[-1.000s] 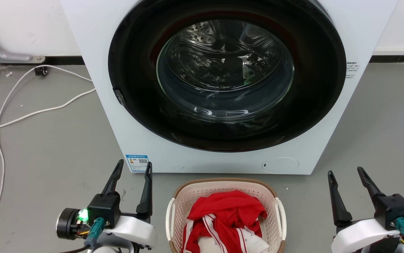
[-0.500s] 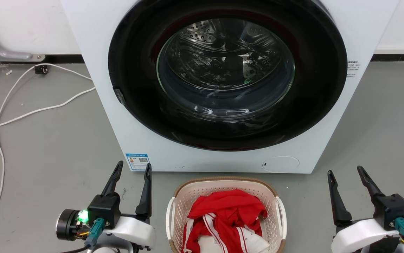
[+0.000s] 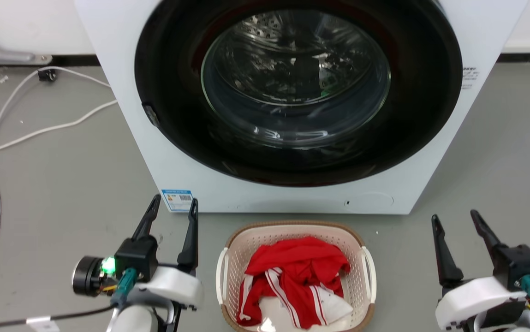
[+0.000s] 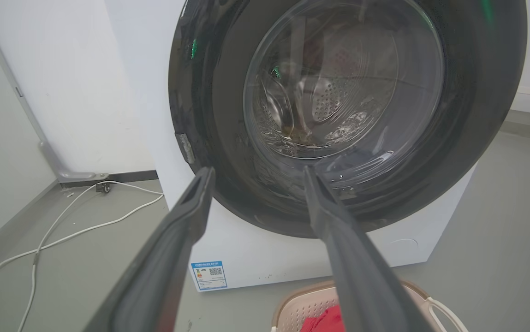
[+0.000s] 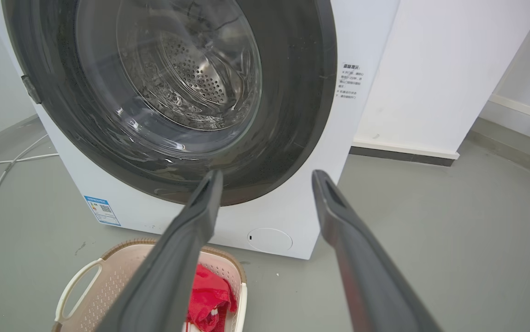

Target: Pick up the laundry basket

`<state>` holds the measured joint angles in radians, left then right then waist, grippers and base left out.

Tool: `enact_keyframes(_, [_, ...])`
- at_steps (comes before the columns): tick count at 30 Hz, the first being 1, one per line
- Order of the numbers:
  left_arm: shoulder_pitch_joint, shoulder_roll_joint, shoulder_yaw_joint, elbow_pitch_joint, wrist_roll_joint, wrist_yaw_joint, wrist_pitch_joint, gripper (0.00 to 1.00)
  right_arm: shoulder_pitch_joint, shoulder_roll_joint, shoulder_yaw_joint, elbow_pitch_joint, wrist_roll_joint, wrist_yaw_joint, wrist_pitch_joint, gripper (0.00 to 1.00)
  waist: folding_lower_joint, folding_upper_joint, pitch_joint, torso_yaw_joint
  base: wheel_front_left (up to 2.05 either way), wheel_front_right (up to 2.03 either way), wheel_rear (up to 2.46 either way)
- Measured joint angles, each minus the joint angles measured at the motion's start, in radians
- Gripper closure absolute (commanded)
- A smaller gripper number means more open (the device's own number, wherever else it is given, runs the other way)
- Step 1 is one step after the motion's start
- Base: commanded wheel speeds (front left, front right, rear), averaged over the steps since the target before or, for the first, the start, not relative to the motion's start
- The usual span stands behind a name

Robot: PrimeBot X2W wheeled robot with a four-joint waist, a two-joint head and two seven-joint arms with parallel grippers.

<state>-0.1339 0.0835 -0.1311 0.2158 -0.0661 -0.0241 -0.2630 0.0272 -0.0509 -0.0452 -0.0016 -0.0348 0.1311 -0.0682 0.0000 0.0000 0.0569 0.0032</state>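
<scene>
Beige plastic under a brown woven-look rim marks the laundry basket (image 3: 292,225), which is set on the grey floor (image 3: 62,193) between the two grippers and touched by neither. The left gripper (image 3: 175,200) is held just beside the basket's left handle, its two dark fingers spread apart with nothing between them. The right gripper (image 3: 454,215) is held farther off to the basket's right, likewise parted and empty. The basket's near end is cut off by the bottom edge of the head view. A red garment (image 3: 299,267) with white stripes is heaped inside over something white that cannot be identified. In the left wrist view the basket's far rim is largely hidden behind a finger. In the right wrist view a white side handle (image 5: 73,288) and the perforated wall are seen plainly. Just behind the basket a white washing machine (image 3: 122,92) is seen, its drum dimly visible through the dark-ringed glass door (image 3: 294,87). A white cable (image 3: 38,131) is trailed across the floor at far left.
</scene>
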Motion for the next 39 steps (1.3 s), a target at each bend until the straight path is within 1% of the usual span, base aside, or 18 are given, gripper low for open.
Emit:
enact_keyframes(4, [-0.063,-0.001,0.004,0.043,-0.011,-0.013,0.000,0.00,-0.053,0.000,-0.007,0.027,0.013,0.000,0.018,0.00,0.0000,0.0000,0.038,-0.005,0.00,0.00,0.00])
enact_keyframes(10, [-0.200,0.007,0.017,0.184,-0.050,-0.040,0.006,0.00,-0.164,0.000,-0.016,0.116,0.009,0.000,0.059,0.00,0.0001,0.0000,0.117,-0.013,0.00,0.00,0.00])
enact_keyframes(17, [-0.354,0.024,0.016,0.376,-0.098,-0.075,0.050,0.00,-0.286,0.000,-0.004,0.276,0.009,0.000,0.111,0.00,0.0001,0.0000,0.221,-0.020,0.00,0.00,0.00])
enact_keyframes(22, [-0.453,0.035,-0.006,0.516,-0.128,-0.095,0.092,0.00,-0.374,0.000,0.017,0.405,0.033,0.000,0.151,0.00,0.0002,0.0000,0.300,-0.025,0.00,0.00,0.00])
enact_keyframes(26, [-0.523,0.038,-0.037,0.623,-0.159,-0.102,0.127,0.00,-0.452,0.000,0.034,0.508,0.058,0.000,0.171,0.00,0.0002,0.0000,0.364,-0.031,0.00,0.00,0.00])
enact_keyframes(30, [-0.587,0.043,-0.089,0.718,-0.198,-0.105,0.178,0.00,-0.534,0.000,0.058,0.617,0.075,0.000,0.189,0.00,0.0001,0.0000,0.428,-0.040,0.00,0.00,0.00])
enact_keyframes(34, [-0.634,0.046,-0.168,0.780,-0.270,-0.107,0.244,0.00,-0.607,0.000,0.095,0.728,0.119,0.000,0.203,0.00,0.0002,0.0000,0.486,-0.051,0.00,0.00,0.00])
enact_keyframes(39, [-0.686,0.073,-0.256,0.818,-0.371,-0.107,0.333,0.00,-0.692,0.000,0.151,0.852,0.171,0.000,0.219,0.00,0.0002,0.0000,0.553,-0.060,0.00,0.00,0.00])
